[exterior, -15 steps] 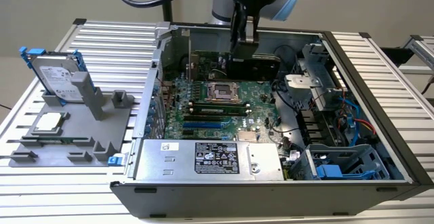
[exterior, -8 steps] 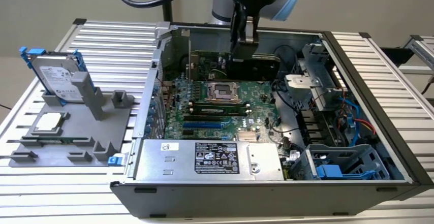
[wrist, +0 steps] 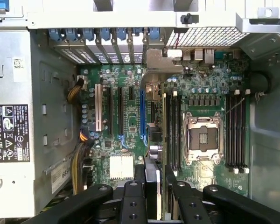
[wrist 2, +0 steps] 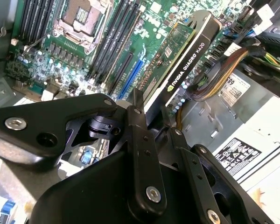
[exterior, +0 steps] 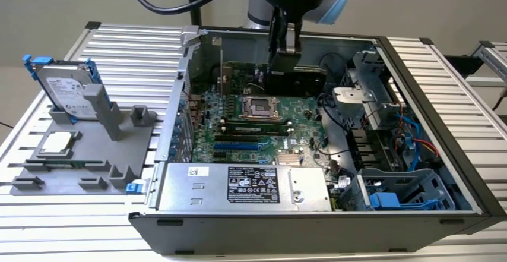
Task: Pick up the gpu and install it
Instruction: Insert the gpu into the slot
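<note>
Second wrist view: jaws clamp the gpu (wrist 2: 190,58), black side showing.

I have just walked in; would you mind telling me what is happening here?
A single robot arm is working inside an open computer case. Its gripper is shut on the gpu, holding the card on edge over the motherboard, near the expansion slots. The card is not seated in a slot. A hard drive stands in a grey holder at the exterior view's left.
</note>
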Motion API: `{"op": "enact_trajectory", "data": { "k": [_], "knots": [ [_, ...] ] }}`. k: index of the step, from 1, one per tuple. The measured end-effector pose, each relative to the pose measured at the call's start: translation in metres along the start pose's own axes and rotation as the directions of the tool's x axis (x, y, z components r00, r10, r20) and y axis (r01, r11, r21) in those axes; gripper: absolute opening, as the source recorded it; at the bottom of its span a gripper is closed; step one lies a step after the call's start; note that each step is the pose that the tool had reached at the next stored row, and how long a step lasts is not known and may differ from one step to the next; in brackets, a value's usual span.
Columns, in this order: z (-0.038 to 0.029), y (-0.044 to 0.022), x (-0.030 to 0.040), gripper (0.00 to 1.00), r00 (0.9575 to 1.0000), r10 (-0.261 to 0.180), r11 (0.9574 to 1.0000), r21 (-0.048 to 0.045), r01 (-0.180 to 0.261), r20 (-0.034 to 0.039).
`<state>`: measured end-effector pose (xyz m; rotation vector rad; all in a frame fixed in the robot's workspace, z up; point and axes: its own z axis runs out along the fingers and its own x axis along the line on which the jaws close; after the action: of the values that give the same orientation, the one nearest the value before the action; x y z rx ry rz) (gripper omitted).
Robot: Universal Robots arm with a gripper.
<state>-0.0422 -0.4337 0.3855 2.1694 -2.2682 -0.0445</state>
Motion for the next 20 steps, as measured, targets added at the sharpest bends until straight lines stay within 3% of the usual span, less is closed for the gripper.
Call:
{"op": "enact_trajectory", "data": {
  "k": [20],
  "knots": [
    [0.0144, -0.0003, 0.0001, 0.00, 0.9998, 0.018, 0.9998, 0.0004, -0.018, -0.0003]
  ]
}}
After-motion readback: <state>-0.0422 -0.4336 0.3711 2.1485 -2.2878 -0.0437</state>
